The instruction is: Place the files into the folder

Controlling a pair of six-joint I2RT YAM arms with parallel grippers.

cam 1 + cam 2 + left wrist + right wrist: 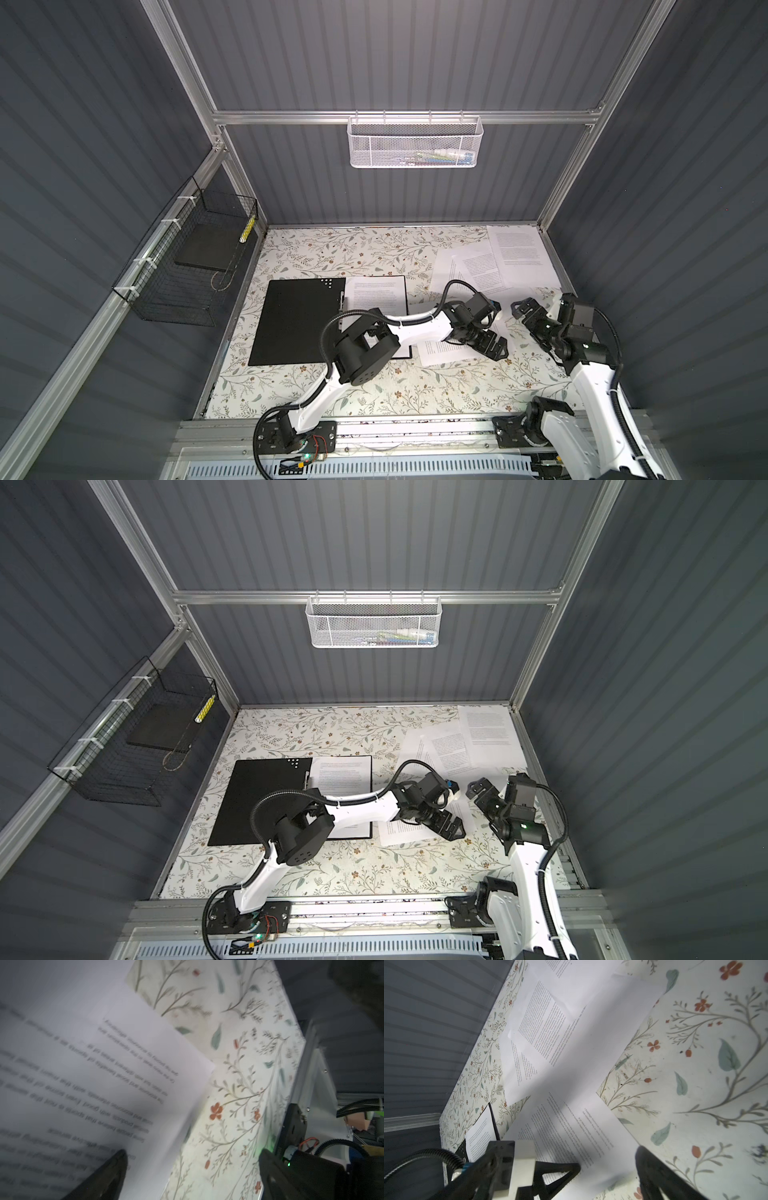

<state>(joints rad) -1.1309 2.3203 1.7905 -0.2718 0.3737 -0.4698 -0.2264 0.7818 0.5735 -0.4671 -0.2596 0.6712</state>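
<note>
Black left end effector (502,350) splayed, seemingly brushing files (436,353)

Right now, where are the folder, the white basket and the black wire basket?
folder (291,320): in a top view, black inside cover.
white basket (386,147): in a top view, mesh front wall.
black wire basket (178,305): in a top view, front mesh wall.

The floral table (332,257) bears the open folder (299,320) and files (515,245) (scattered right).

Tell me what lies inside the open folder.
A printed sheet lies on the right half of the folder; the left half is bare black. The left arm covers the sheet's lower part, so anything there is hidden.
</note>
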